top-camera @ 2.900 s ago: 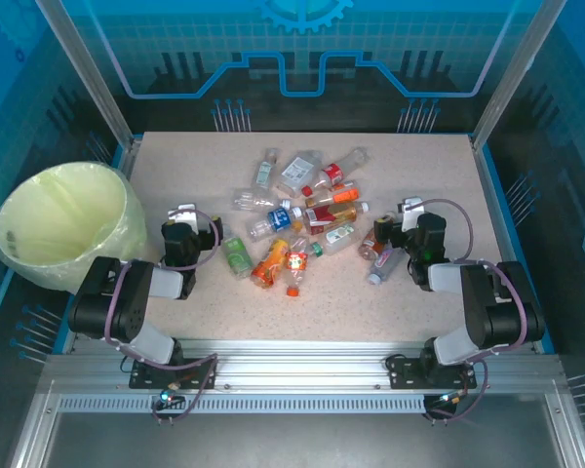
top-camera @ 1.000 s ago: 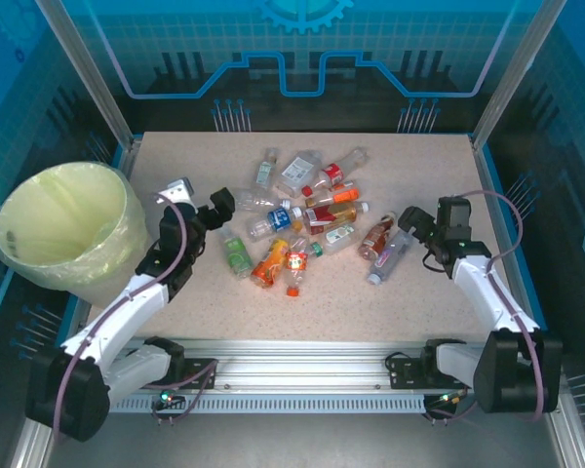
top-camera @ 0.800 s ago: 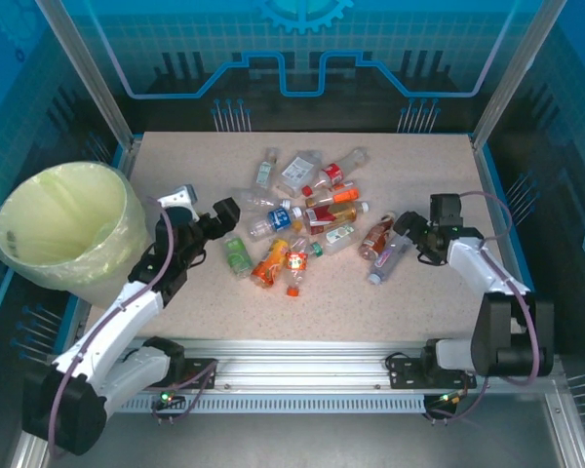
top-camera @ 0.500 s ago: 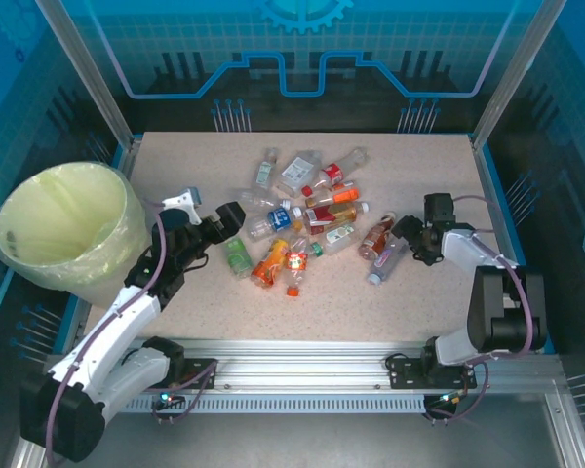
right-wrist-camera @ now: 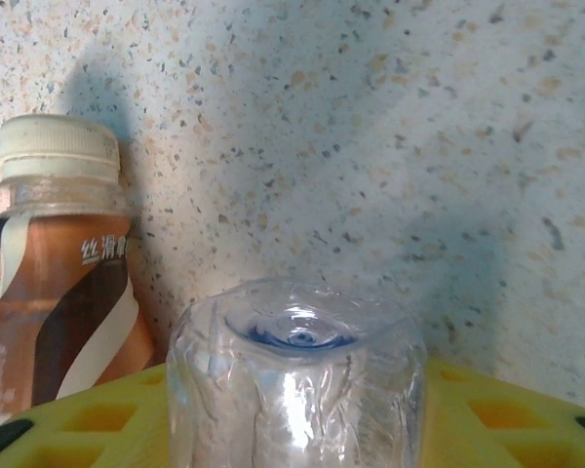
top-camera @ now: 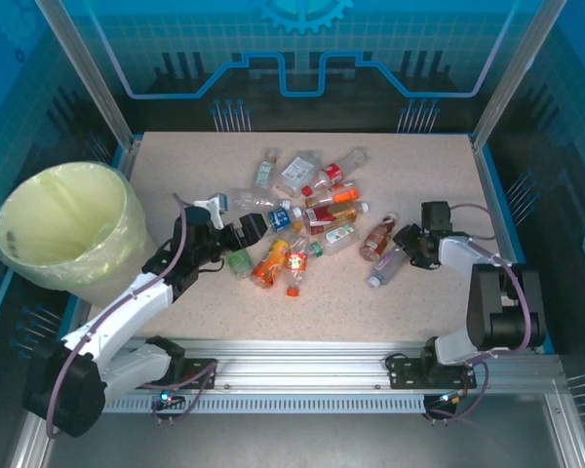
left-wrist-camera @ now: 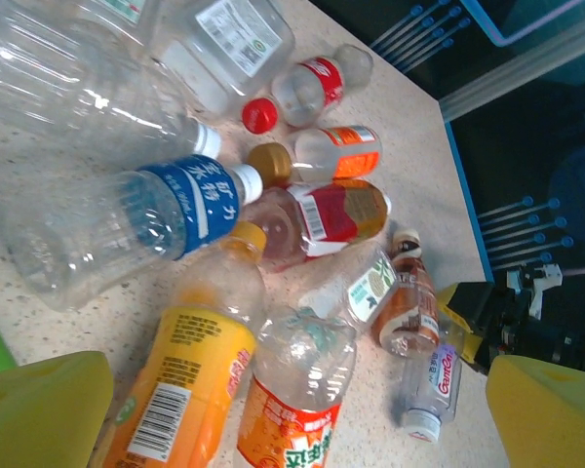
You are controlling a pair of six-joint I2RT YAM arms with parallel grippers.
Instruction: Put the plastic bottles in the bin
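Bin: we see the large round pale yellow-green bin (top-camera: 60, 232), lined with a translucent bag, standing off the left edge of the desk; we cannot make out any bottle inside it.

Desk: the speckled beige desk (top-camera: 224, 302) carries everything else, with the arms' bases along its near edge.

Bottle pile: the small clear plastic bottles (top-camera: 302, 210) lie scattered across the middle of the desk, with orange, red, blue, green and white labels. We judge that the whole pile has yet to reach the bin.

Left claw: our left claw (top-camera: 242, 231) stands wide apart and grips nothing, at the left edge of the pile beside a clear bottle with a green label (top-camera: 237, 259). Its wrist view looks over an orange-labelled bottle (left-wrist-camera: 185, 385) and a blue-labelled one (left-wrist-camera: 146, 219).

Right claw: our right claw (top-camera: 407, 242) is at the right side of the pile. In its wrist view the base of a clear crumpled bottle (right-wrist-camera: 294, 375) sits between the yellow pads (right-wrist-camera: 487, 414), which appear pressed to its sides, so we read it as gripping that bottle, with a brown-labelled bottle (right-wrist-camera: 58, 283) just to its left.

Step in hand: we judge this to be the pickup of a bottle on the right.

Next move: we expect it calls for a lift clear of the neighbours and a long carry leftward across the pile to the bin.
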